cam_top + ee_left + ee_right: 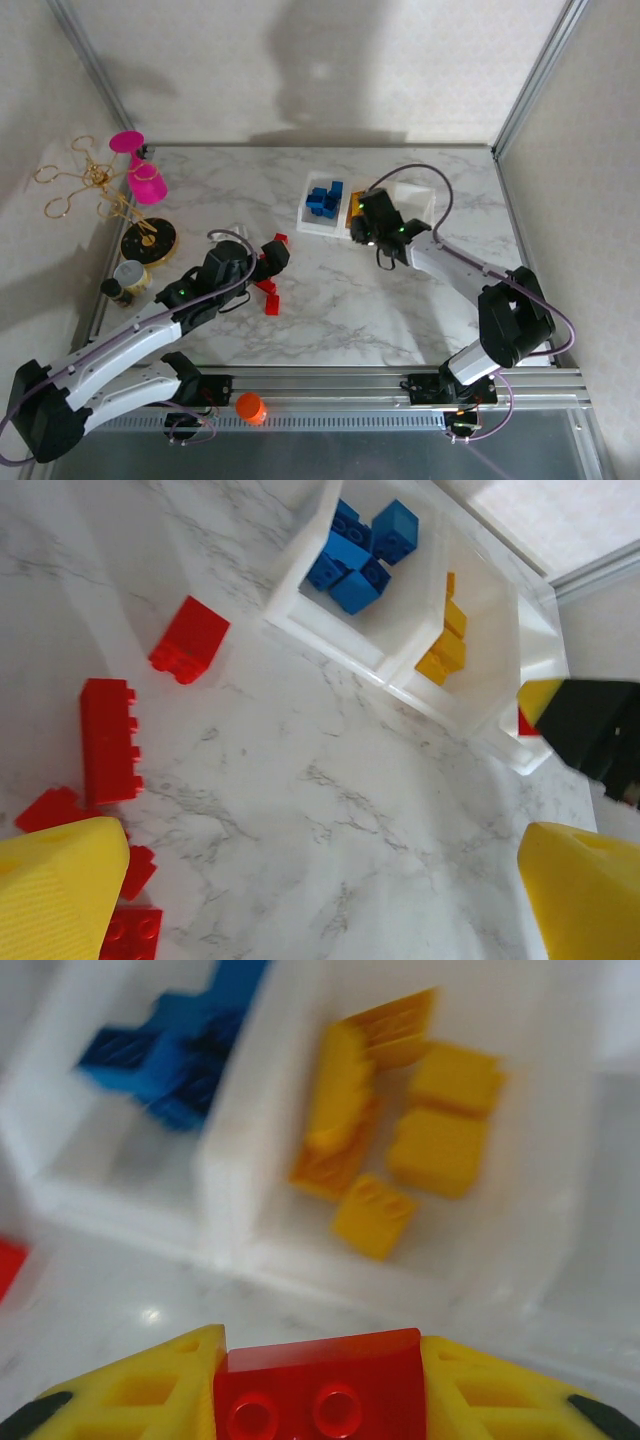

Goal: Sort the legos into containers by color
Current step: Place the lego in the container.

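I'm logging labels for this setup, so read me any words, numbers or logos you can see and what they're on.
No text can be read.
Studs of the red brick in the right wrist view: too blurred for any logo.
Grey-lidded jar, top view: too small to tell.

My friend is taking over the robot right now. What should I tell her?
Left gripper: open, holding nothing, over the loose red bricks on the table.
Right gripper: shut on a red brick, at the tray, in front of its middle compartment.
Done: blue bricks are in one end compartment, yellow bricks in the middle one.
Left: drop the held brick in the other end compartment, where I see no red yet, then bring the loose reds over.
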